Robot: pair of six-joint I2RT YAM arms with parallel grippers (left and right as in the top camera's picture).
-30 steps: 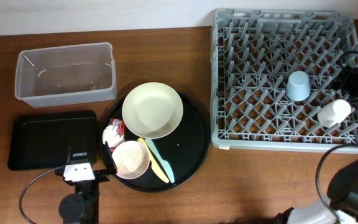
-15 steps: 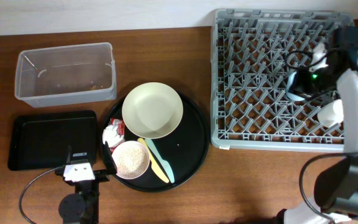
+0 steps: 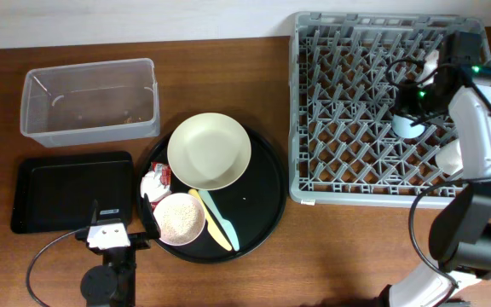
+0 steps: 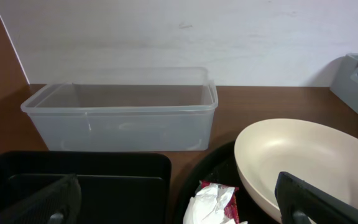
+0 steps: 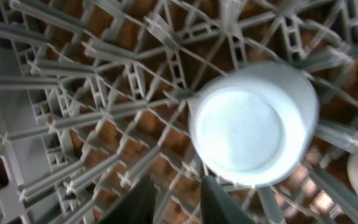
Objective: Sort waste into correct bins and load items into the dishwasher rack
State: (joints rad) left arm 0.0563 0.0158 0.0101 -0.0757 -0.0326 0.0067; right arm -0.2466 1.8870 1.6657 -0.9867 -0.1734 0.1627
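Table [image 3: 262, 273]: brown wood, bearing everything listed below.
Dishwasher rack [image 3: 348, 183]: large square grey crate with a grid base and upright pegs, at the far right of the table. It holds both cups.
Round black tray [image 3: 267, 192]: centre of the table, left of the rack. It carries the plate, bowl, utensils and wrapper.
Clear tub [image 3: 90, 128]: rectangular bin at the far left.
Black rectangular tray [image 3: 66, 196]: shallow bin, just in front of the clear tub and just left of the round tray.
Plate [image 3: 209, 151]: pale cream-yellow, on the far half of the round tray.
Bowl [image 3: 180, 242]: small, white, at the near left of the round tray, beside the plate's near edge.
Rice grains [image 3: 180, 218]: heaped inside the bowl.
Light blue cup [image 5: 250, 127]: among the pegs in the right half of the rack, with the right gripper directly above.
White cup [image 3: 446, 159]: in the rack, near the blue cup, partly hidden by the right arm.
Yellow utensil [image 3: 222, 239]: flat on the round tray, right of the bowl.
Green utensil [image 3: 214, 207]: flat, alongside the yellow one.
Wrapper [image 3: 153, 183]: crumpled, white with red print, at the round tray's left edge between plate and bowl.
Left gripper [image 4: 176, 196]: fingers spread wide, holding nothing, raised well above the near edges of the two trays.
Right gripper [image 5: 179, 193]: fingers drawn close with a slim gap, at the blue cup's edge. Whether they pinch it cannot be told.
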